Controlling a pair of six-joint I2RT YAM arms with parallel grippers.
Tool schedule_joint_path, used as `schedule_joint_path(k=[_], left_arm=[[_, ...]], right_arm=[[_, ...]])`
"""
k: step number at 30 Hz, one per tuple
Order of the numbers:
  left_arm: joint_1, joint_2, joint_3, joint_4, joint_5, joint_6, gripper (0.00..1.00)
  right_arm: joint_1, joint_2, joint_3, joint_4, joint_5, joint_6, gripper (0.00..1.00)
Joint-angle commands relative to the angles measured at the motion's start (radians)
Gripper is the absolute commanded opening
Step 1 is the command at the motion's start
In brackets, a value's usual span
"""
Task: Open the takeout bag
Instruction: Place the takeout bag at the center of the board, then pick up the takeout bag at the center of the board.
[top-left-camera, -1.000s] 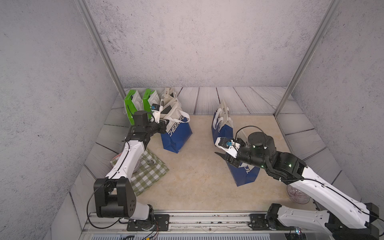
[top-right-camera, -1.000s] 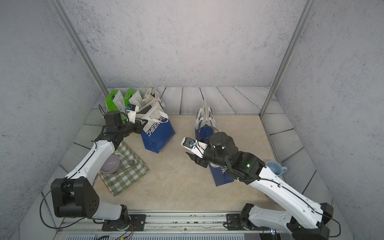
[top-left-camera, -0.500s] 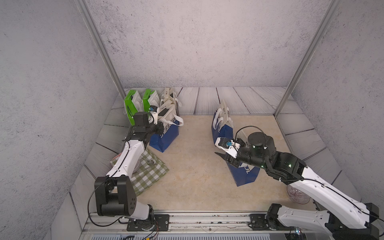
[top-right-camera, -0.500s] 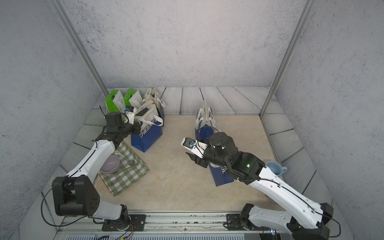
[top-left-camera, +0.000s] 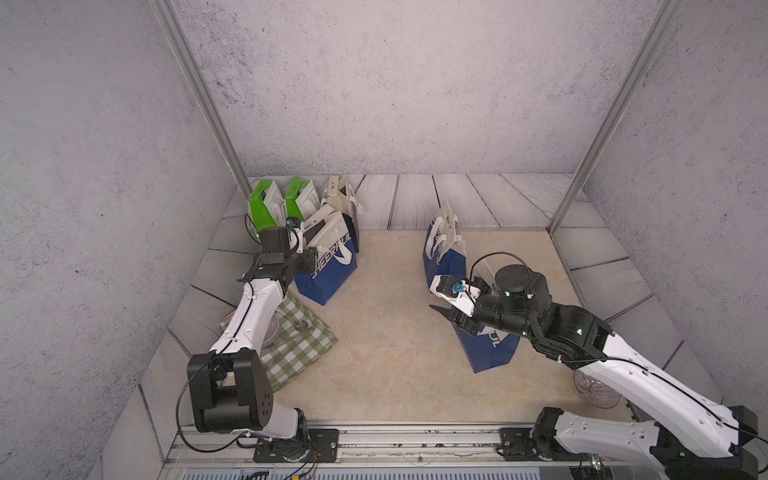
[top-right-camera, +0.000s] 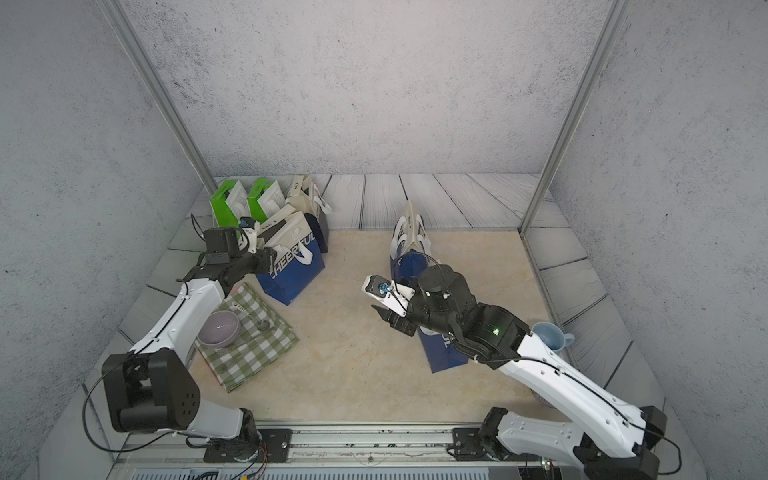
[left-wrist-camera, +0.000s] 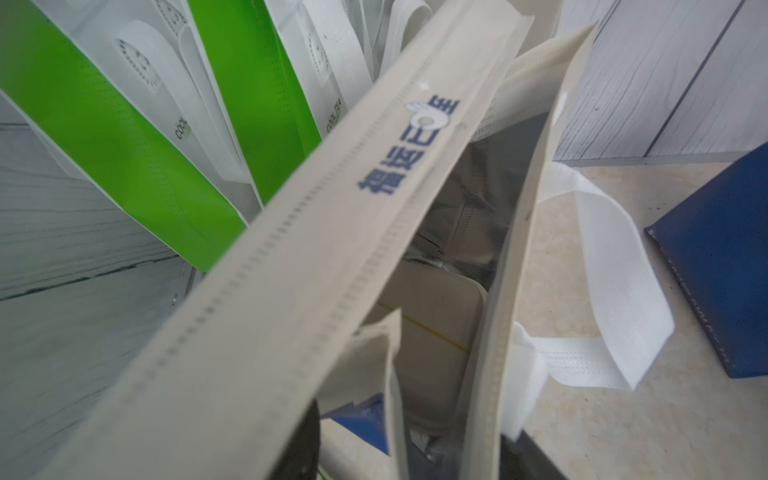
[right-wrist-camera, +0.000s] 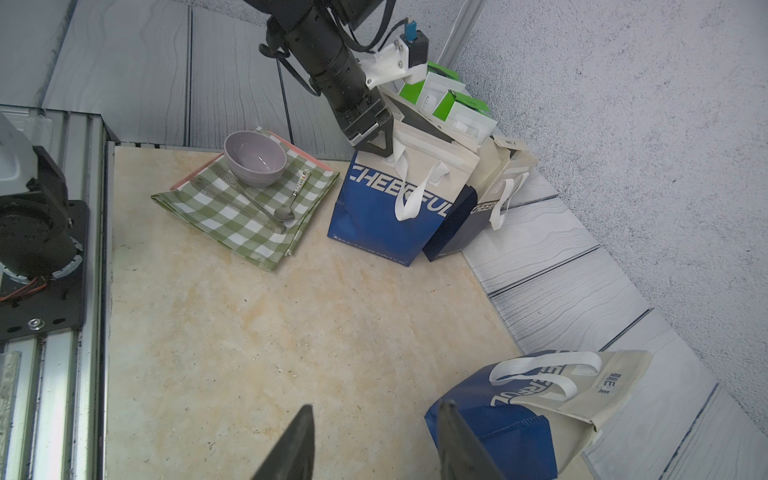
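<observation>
The takeout bag (top-left-camera: 332, 270) (top-right-camera: 293, 270), blue below and beige on top with "CHEERFUL" on it, stands at the left. My left gripper (top-left-camera: 309, 257) (right-wrist-camera: 374, 143) is at its top rim, open, one dark finger (left-wrist-camera: 305, 440) on each side of the beige rim without pinching it. In the left wrist view the bag's mouth gapes, showing silver lining and a beige box (left-wrist-camera: 432, 328) inside. My right gripper (top-left-camera: 440, 311) (right-wrist-camera: 376, 409) hovers open and empty over the table, beside a second CHEERFUL bag (right-wrist-camera: 536, 399) lying on its side.
Green-and-white bags (top-left-camera: 262, 203) and another beige bag (top-left-camera: 340, 199) crowd the back left corner. A green check cloth (top-left-camera: 303, 349) carries a purple bowl (top-right-camera: 218, 328) and a spoon (top-right-camera: 262, 325). A blue cup (top-right-camera: 550, 334) and a glass bowl (top-left-camera: 594, 386) sit at the right.
The left gripper drew the bag's top leftwards, then opened and let go of the rim. The right arm has not moved.
</observation>
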Motion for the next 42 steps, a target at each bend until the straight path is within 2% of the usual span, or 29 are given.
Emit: schedule_joint_path(k=[1,8,11,15,18,24,28,31,33,35,37,42], left_arm=[[0.004,-0.118,0.033,-0.057,0.045,-0.006,0.65],[0.002,-0.398,-0.077,-0.084,0.132,-0.055,0.67],[-0.002,-0.522,-0.184,-0.031,0.227,-0.165,0.68],[-0.033,-0.667,-0.384,0.111,0.431,-0.375,0.65],[-0.08,-0.737,-0.501,0.173,0.48,-0.484,0.61],[-0.24,-0.789,-0.567,0.056,0.392,-0.416,0.59],[-0.252,-0.787,-0.585,0.05,0.433,-0.418,0.56],[-0.252,-0.81,-0.597,0.039,0.448,-0.403,0.55],[-0.254,-0.833,-0.604,0.029,0.441,-0.395,0.55],[-0.255,-0.847,-0.606,0.029,0.443,-0.392,0.55],[-0.254,-0.855,-0.609,0.03,0.448,-0.394,0.54],[-0.258,-0.851,-0.612,0.035,0.46,-0.403,0.53]], right_arm=[[-0.002,-0.003,-0.008,-0.005,0.013,0.029,0.48],[-0.006,0.04,0.015,-0.008,0.129,0.088,0.48],[-0.032,0.07,0.054,-0.038,0.183,0.146,0.49],[-0.126,0.102,0.107,-0.111,0.222,0.269,0.49],[-0.207,0.103,0.125,-0.171,0.222,0.358,0.52],[-0.376,0.103,0.126,-0.298,0.229,0.541,0.58],[-0.452,0.117,0.11,-0.373,0.19,0.611,0.58],[-0.476,0.118,0.092,-0.402,0.234,0.649,0.58],[-0.487,0.12,0.067,-0.396,0.184,0.646,0.57],[-0.49,0.129,0.057,-0.399,0.126,0.648,0.54],[-0.49,0.141,0.052,-0.399,0.078,0.647,0.47],[-0.49,0.171,0.096,-0.415,0.004,0.609,0.16]])
